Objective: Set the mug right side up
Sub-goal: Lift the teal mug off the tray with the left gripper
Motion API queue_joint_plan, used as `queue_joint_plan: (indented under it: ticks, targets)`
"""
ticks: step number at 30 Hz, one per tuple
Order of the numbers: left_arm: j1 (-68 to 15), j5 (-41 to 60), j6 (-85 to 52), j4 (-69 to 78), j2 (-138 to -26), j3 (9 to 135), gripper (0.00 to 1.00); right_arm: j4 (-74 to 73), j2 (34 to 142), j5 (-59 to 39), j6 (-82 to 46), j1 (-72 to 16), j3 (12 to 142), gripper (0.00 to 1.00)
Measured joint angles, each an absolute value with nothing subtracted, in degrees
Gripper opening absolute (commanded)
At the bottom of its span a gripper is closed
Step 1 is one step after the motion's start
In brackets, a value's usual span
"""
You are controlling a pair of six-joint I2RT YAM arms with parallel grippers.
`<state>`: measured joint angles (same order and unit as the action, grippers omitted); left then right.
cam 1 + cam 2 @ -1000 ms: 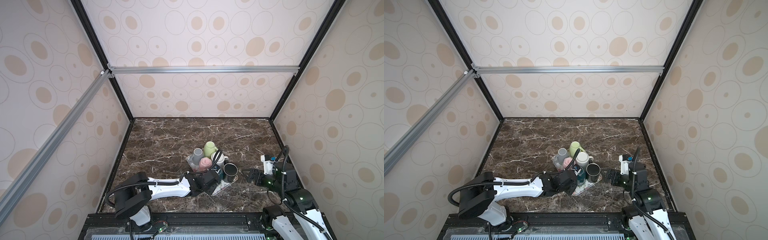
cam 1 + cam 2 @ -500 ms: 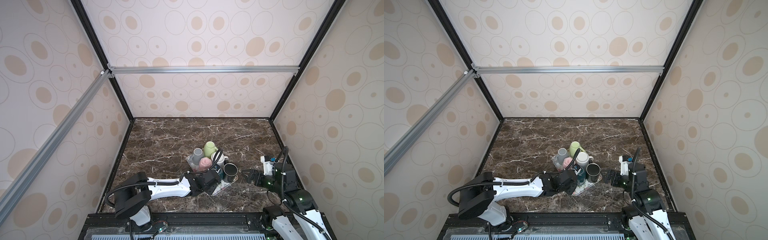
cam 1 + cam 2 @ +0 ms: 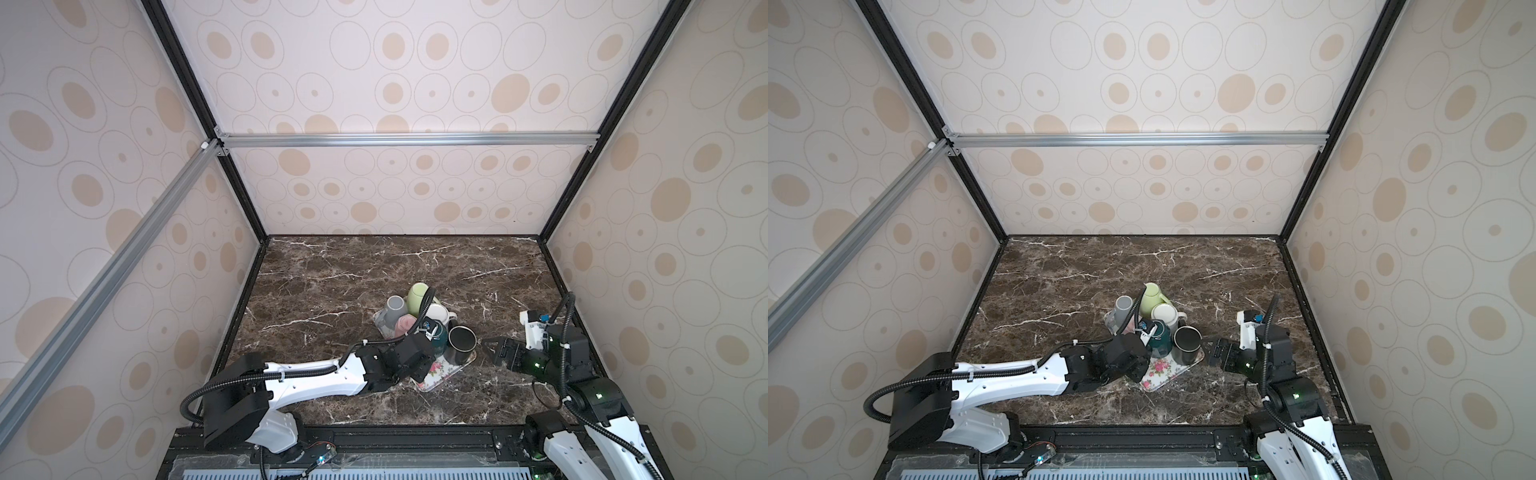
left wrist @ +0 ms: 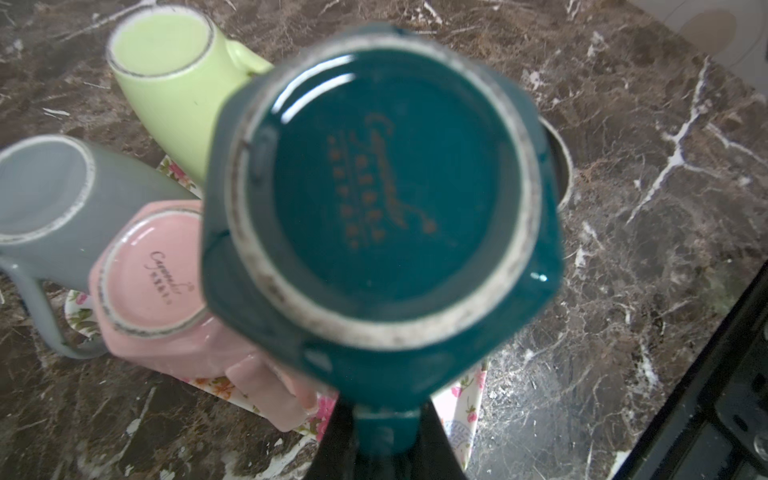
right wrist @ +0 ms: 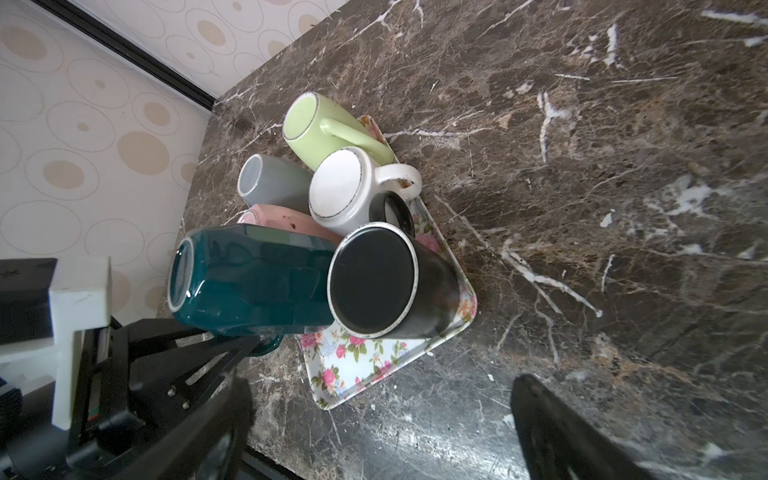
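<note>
My left gripper is shut on the handle of the dark teal mug, whose base faces the left wrist camera. In the right wrist view the teal mug hangs tipped on its side above the near left corner of the floral tray. Its mouth is hidden behind the black mug. Both top views show the teal mug at the left gripper. My right gripper stands open and holds nothing, low over the marble just right of the tray.
Several mugs stand upside down or tilted on the tray: black, white, green, grey and pink. The tray lies near the front middle of the marble floor. Patterned walls enclose three sides.
My right gripper has stayed put beside the tray, still open. The left gripper and the teal mug have risen.
</note>
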<state>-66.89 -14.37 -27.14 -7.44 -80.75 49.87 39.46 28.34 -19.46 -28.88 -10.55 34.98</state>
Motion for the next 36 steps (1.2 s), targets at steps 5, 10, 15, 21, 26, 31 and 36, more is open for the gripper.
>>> queue_joint_plan:
  ticks: [5, 10, 15, 21, 26, 31, 36]
  targets:
    - [-66.87, -15.35, -26.50, -5.23, -78.06, 49.87, 0.00, 38.50, 28.34, -19.94, -29.41, -10.55, 34.96, 1.00]
    - [-66.85, -15.92, -25.39, -2.37, -76.51, 49.87, 0.00, 37.76, 28.34, -20.45, -29.80, -10.55, 34.89, 1.00]
    - [-66.52, -15.97, -24.05, -1.52, -76.49, 50.02, 0.00, 36.69, 29.32, -21.02, -30.44, -10.55, 34.68, 1.00]
    - [-65.63, -15.16, -22.79, -0.80, -76.53, 51.37, 0.00, 35.16, 30.83, -22.31, -31.57, -10.55, 34.68, 1.00]
    - [-64.60, -13.58, -22.15, 0.49, -76.53, 53.01, 0.00, 33.17, 30.96, -23.00, -32.80, -10.55, 34.68, 1.00]
    - [-63.11, -11.75, -21.61, 1.76, -76.55, 54.78, 0.00, 31.40, 31.92, -23.81, -34.06, -10.55, 34.68, 1.00]
    - [-61.34, -9.69, -21.32, 3.68, -77.65, 57.39, 0.00, 28.99, 32.82, -24.53, -35.83, -10.55, 34.68, 1.00]
